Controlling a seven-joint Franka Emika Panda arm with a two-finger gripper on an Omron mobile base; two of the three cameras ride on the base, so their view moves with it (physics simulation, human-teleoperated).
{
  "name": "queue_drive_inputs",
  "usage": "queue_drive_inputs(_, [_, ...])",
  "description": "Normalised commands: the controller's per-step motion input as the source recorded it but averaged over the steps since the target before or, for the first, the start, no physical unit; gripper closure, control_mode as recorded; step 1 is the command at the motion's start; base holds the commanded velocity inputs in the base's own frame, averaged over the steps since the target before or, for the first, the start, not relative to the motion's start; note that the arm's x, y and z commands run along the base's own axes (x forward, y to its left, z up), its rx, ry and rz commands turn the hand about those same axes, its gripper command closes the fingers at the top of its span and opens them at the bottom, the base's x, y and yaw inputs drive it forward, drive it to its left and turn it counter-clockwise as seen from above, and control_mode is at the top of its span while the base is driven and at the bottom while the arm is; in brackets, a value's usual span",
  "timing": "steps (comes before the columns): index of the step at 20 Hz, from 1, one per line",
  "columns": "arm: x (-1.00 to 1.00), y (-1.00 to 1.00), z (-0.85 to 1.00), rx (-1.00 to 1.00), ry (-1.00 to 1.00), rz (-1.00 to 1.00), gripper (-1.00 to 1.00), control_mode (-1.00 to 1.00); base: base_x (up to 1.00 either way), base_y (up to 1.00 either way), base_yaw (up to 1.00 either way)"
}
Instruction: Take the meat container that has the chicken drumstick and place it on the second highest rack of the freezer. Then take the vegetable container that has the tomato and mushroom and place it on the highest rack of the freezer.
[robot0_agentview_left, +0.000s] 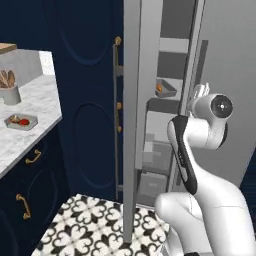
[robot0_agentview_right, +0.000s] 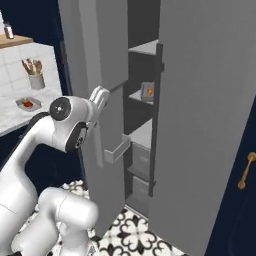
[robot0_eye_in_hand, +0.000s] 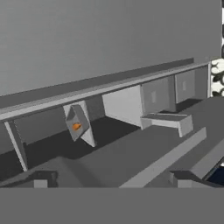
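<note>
While the freezer (robot0_agentview_left: 150, 100) is standing open with its long grey door (robot0_agentview_right: 205, 125) swung wide, the white arm (robot0_agentview_left: 210, 200) is rising in front of it with the gripper (robot0_agentview_left: 201, 91) lifted beside the door edge, its fingers spread apart and gripping nothing. Inside the freezer, the meat container (robot0_agentview_left: 165, 88) is already sitting on the second highest rack (robot0_agentview_right: 141, 97), with the chicken drumstick (robot0_eye_in_hand: 76, 127) showing as a small orange spot in it; the highest rack (robot0_agentview_right: 145, 47) above it is bearing nothing that can be made out. Well away from the freezer, off to the arm's left, the marble counter (robot0_agentview_left: 30, 135) is carrying the vegetable container (robot0_agentview_left: 21, 121), and the tomato (robot0_agentview_left: 23, 122) is lying in it as a red spot; the mushroom is too small to tell. Judging from this, the first placement looks done and the second container is the next target: it is lying far to the left of the open jaws, on the side opposite the freezer, so the base probably needs to swing toward the counter. Its long axis cannot be read at this range.
</note>
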Motion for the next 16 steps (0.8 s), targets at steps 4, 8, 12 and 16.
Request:
queue_drive_inputs(4, [0.0,0.0,0.0,0.0,0.0,0.0,-1.0,1.0,-1.0,0.42,0.35])
queue_drive_inputs(8, [0.0,0.0,0.0,0.0,0.0,0.0,-1.0,1.0,-0.46,0.64,0.65])
queue_drive_inputs(12, [0.0,0.0,0.0,0.0,0.0,0.0,-1.0,1.0,0.04,0.59,0.79])
queue_drive_inputs(16, [0.0,0.0,0.0,0.0,0.0,0.0,-1.0,1.0,0.96,-0.08,0.4])
